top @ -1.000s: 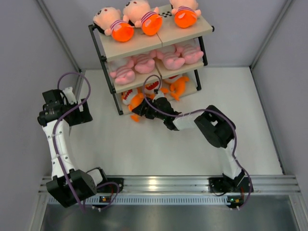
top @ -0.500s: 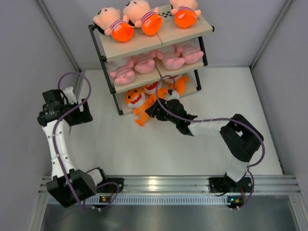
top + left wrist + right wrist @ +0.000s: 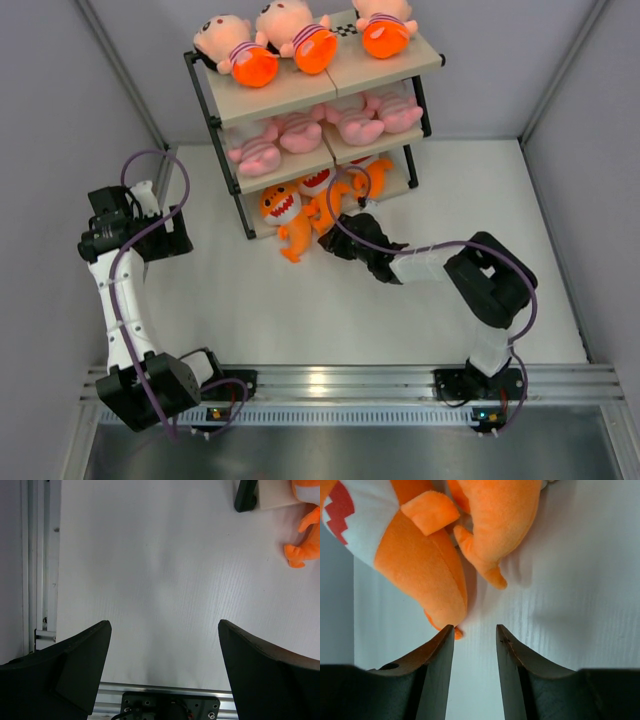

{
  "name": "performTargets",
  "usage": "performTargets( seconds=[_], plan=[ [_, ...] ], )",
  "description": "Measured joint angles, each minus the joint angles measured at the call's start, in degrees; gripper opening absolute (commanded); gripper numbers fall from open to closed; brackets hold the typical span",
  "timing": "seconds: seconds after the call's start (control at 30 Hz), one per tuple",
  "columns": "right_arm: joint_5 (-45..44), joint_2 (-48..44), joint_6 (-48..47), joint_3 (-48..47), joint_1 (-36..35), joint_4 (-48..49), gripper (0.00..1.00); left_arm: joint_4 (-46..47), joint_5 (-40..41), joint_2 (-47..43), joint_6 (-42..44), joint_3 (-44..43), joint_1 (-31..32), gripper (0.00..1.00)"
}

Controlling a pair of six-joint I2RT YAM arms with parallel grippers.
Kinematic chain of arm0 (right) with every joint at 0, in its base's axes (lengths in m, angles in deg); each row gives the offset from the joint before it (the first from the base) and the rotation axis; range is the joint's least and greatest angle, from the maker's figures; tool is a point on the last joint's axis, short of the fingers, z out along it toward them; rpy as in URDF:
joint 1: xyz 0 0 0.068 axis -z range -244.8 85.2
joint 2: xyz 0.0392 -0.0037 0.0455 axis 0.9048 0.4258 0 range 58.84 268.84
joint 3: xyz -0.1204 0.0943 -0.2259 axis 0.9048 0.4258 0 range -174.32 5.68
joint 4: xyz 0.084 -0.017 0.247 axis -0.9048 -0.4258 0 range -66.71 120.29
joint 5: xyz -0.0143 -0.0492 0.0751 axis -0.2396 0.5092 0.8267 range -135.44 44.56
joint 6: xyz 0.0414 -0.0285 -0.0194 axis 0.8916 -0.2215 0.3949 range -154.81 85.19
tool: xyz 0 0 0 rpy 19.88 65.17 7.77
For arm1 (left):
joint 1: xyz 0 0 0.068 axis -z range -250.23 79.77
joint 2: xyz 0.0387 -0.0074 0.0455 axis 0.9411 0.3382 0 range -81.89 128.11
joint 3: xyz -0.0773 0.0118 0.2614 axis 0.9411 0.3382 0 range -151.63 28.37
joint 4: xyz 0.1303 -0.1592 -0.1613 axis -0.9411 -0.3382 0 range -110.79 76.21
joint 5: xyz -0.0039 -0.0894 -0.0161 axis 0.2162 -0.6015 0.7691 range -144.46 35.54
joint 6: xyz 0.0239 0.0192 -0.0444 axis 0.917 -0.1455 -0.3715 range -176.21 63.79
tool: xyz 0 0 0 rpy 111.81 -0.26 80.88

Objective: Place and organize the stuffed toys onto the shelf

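1. At the far centre, the shelf is carrying dolls on top, pink animals in the middle and orange sharks at the bottom. One shark is spilling onto the surface.
2. Right claw is hovering low, narrowly parted and holding nothing, one finger by the middle shark's tail. Left claw is hanging wide apart, well left.
3. Upper boards are hiding much of the bottom tier.

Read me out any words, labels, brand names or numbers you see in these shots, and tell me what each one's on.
None: no words, numbers or brand marks can be read in any view.
The shelf has a black-and-white checkered strip on its top board; that is a pattern, not writing.
The orange shark shows a red zigzag on its white mouth; no letters.
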Motion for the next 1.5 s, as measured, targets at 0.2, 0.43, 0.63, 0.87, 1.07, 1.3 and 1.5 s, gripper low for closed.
performTargets(
  seconds=[0.2, 0.43, 0.63, 0.87, 1.07, 1.3, 1.5],
  plan=[
    [-0.50, 0.15, 0.28, 1.14, -4.17, 2.23, 0.43, 0.00, -0.04, -0.02, 0.26, 0.00, 0.00, 0.94],
    [-0.15, 6.80, 2.69, -1.46, -5.57, 5.18, 0.43, 0.00, -0.22, -0.02, 0.28, 0.00, 0.00, 0.94],
    [0.11, 12.98, 4.04, -8.74, -5.55, 5.64, 0.35, 0.00, -0.22, -0.02, 0.48, 0.00, 0.00, 0.94],
    [0.13, 15.65, 5.66, -13.33, -5.55, 6.43, 0.04, 0.00, -0.17, 0.07, 0.90, 0.00, 0.00, 0.94],
    [0.04, 17.99, 5.55, -18.34, -5.29, 5.92, 0.03, 0.00, -0.17, 0.42, 1.31, 0.00, 0.00, 0.94],
    [-0.31, 19.26, 5.16, -26.14, -4.63, 5.53, 0.09, 0.00, 0.00, 0.96, 1.64, 0.00, 0.00, 0.94],
    [-0.13, 20.79, 5.29, -28.92, -3.58, 4.59, 0.36, 0.00, 0.04, 1.29, 2.16, 0.00, 0.00, 0.94]
  ],
)
